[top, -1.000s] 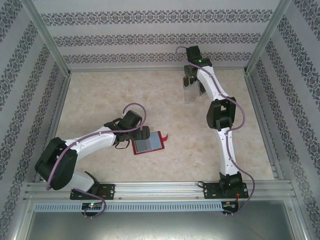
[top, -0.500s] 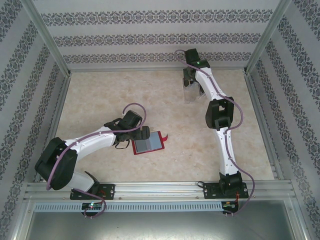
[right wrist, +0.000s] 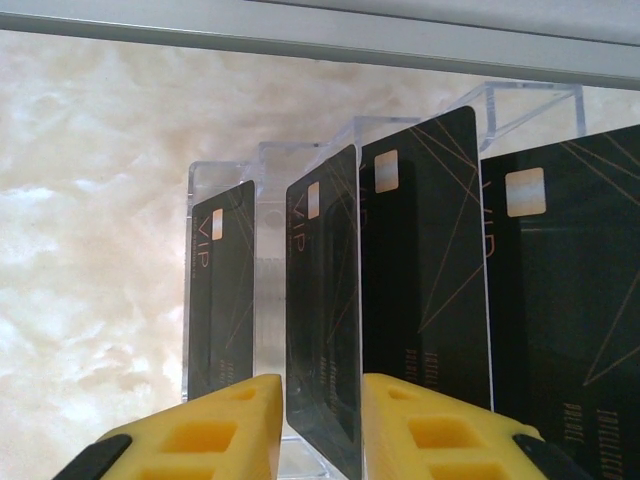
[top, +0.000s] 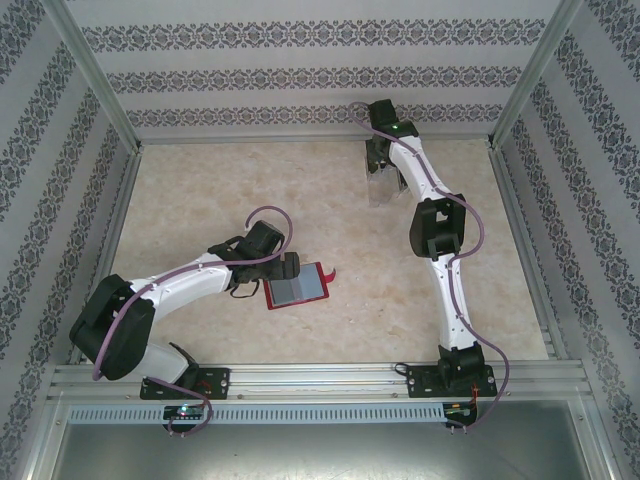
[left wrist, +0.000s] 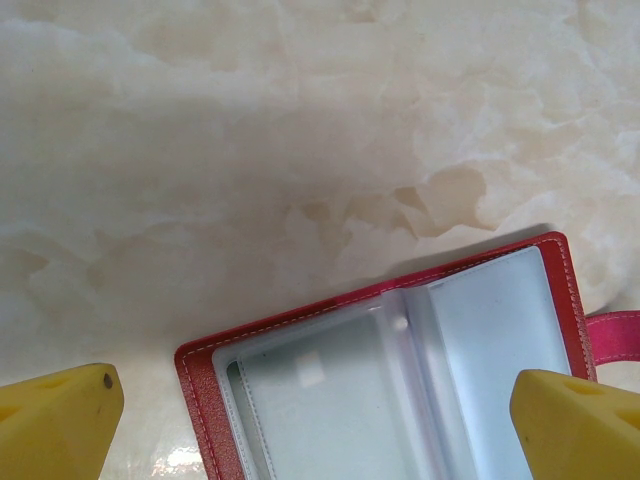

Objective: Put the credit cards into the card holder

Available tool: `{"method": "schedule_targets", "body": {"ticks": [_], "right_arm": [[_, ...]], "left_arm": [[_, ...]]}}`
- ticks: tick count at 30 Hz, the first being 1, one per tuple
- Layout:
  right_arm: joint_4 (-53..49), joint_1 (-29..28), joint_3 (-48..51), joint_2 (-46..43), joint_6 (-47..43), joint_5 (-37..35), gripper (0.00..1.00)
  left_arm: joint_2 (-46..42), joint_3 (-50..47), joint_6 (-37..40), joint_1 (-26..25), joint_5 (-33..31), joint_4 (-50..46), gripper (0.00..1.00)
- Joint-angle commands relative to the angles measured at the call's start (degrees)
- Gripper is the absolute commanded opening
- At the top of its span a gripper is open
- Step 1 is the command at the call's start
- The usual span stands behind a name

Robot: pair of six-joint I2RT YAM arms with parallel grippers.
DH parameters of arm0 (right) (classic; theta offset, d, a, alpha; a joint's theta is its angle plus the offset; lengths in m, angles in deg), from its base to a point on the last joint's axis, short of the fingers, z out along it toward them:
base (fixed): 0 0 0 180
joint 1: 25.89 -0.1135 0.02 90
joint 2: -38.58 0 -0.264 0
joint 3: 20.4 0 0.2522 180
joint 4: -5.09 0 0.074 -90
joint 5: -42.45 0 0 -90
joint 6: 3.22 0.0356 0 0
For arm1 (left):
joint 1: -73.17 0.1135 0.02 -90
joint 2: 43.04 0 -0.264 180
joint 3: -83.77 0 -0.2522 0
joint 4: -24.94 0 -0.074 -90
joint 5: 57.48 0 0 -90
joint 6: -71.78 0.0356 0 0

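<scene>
The card holder (top: 297, 287), a red wallet, lies open on the table with its grey pocket panel up (left wrist: 400, 390). My left gripper (top: 287, 266) hovers just over it, open, its yellow fingertips wide apart on either side of the wallet (left wrist: 320, 415). At the back of the table my right gripper (top: 380, 168) reaches into a clear rack (top: 384, 192). Several black credit cards stand upright in that rack (right wrist: 425, 260). One credit card (right wrist: 322, 300) sits tilted between the yellow pads (right wrist: 240, 420), and my right gripper (right wrist: 323, 425) is closing on it.
The wallet's red strap tab (left wrist: 615, 335) sticks out to the right. An aluminium frame rail (right wrist: 400, 35) runs close behind the clear rack (right wrist: 270, 300). Patterned walls enclose the marble-look table (top: 220, 190) on three sides.
The right arm has moved a little further down into the rack and its jaws have narrowed around one card. The left arm and the wallet have not moved.
</scene>
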Motion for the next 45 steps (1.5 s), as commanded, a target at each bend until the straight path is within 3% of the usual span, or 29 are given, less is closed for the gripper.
{"method": "schedule_targets", "body": {"ticks": [1,26,33,45], "right_arm": [[-1.37,0.03,-1.55,1.68,-0.6,0.84,0.25],[-1.38,-1.12,-2.26,2.56,-0.62,1.89,0.23],[-1.15,-1.02,-2.23,1.11,-0.09,2.83,0.34],[0.4,-2.65,-3.54,-2.43,0.31,4.33,0.34]], "left_arm": [[-0.58,-0.29,1.27,0.24,-0.37,0.15,1.0],[-1.06,-0.64,1.36,0.51,-0.32,0.12,1.0],[-0.95,-0.49,1.39,0.58,-0.37,-0.09,1.0],[0.27,0.47,1.65,0.6,0.12,0.02,1.0]]}}
